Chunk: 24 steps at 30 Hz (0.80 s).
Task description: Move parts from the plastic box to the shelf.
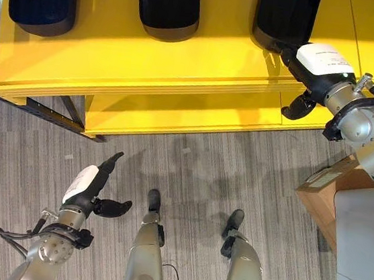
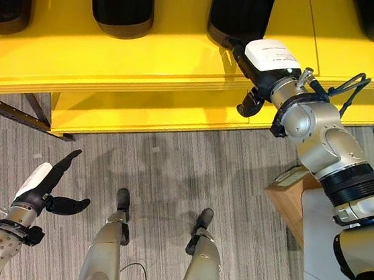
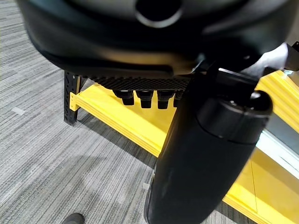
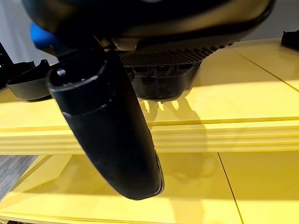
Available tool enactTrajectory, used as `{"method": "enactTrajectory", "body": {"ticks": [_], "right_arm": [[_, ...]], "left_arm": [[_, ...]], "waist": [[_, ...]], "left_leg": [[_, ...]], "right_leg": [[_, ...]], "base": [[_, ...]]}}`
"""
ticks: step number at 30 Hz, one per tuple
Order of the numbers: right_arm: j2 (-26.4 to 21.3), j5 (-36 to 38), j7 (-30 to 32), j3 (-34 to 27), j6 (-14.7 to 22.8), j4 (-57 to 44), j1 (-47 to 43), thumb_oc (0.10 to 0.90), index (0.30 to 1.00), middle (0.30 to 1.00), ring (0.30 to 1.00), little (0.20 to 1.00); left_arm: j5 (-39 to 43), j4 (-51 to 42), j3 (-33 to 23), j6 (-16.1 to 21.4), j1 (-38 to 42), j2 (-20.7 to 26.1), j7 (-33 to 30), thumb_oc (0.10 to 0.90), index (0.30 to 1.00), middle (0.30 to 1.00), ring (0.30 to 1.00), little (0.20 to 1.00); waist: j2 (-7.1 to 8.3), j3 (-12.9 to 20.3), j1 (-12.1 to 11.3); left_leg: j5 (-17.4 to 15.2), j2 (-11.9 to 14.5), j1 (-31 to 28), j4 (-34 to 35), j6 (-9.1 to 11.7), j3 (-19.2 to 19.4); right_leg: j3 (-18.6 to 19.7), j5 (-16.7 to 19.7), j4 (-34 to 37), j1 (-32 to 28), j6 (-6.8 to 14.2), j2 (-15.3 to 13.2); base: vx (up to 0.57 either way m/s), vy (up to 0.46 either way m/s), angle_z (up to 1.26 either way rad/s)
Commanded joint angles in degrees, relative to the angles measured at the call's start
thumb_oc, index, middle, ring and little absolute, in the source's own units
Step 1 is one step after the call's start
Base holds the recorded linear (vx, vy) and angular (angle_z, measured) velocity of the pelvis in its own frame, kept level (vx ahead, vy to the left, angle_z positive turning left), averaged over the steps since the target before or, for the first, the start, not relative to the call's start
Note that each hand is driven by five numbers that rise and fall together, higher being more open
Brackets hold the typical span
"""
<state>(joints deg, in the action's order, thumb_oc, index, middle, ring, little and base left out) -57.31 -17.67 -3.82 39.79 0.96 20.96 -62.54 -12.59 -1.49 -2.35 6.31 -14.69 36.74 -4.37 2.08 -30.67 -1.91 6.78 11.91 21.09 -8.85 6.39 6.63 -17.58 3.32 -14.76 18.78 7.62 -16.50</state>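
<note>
A: Nearest?
B: The left robot hand [image 1: 86, 186] hangs over grey carpet [image 1: 190, 167], fingers relaxed, empty.
A: And the parts?
B: Black, rounded parts [image 1: 167, 2] lie on the yellow shelf [image 1: 148, 61]; the right robot hand [image 2: 267, 61] rests at one, fingers spread.

Black moulded parts [image 2: 120, 3] line the yellow shelf [image 2: 162, 63], the right hand [image 2: 266, 64] reaching over its edge beside one, while the left hand [image 2: 47, 185] hangs open above the carpet [image 2: 183, 173].
</note>
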Motion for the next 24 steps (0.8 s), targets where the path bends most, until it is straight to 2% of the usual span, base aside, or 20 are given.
{"method": "enactTrajectory", "body": {"ticks": [1, 24], "right_arm": [[-4.89, 1.4, 3.08, 0.2, 0.33, -0.42, -11.55, 0.9, 1.0, 1.0, 1.0, 1.0], [-5.93, 0.42, 3.76, 3.98, 0.2, 4.8, -15.16, 0.9, 1.0, 1.0, 1.0, 1.0]], "left_arm": [[-0.11, -5.28, -3.86, 2.46, -3.33, 2.57, -3.16, 0.9, 1.0, 1.0, 1.0, 1.0], [0.43, -5.03, -3.85, 2.8, -3.53, 3.2, -3.5, 0.9, 1.0, 1.0, 1.0, 1.0]], "waist": [[2.05, 0.88, -0.96], [1.92, 0.88, -0.97]], "left_leg": [[-8.0, 4.86, -4.1, -2.73, 1.72, 0.23], [-8.17, 4.58, -2.67, -3.24, 1.67, -0.35]], "right_leg": [[3.46, -2.11, -2.78, 5.12, -0.41, 0.36], [3.64, -2.67, -4.07, 6.71, -0.45, 0.39]], "base": [[0.0, 0.0, 0.0], [0.0, 0.0, 0.0]]}}
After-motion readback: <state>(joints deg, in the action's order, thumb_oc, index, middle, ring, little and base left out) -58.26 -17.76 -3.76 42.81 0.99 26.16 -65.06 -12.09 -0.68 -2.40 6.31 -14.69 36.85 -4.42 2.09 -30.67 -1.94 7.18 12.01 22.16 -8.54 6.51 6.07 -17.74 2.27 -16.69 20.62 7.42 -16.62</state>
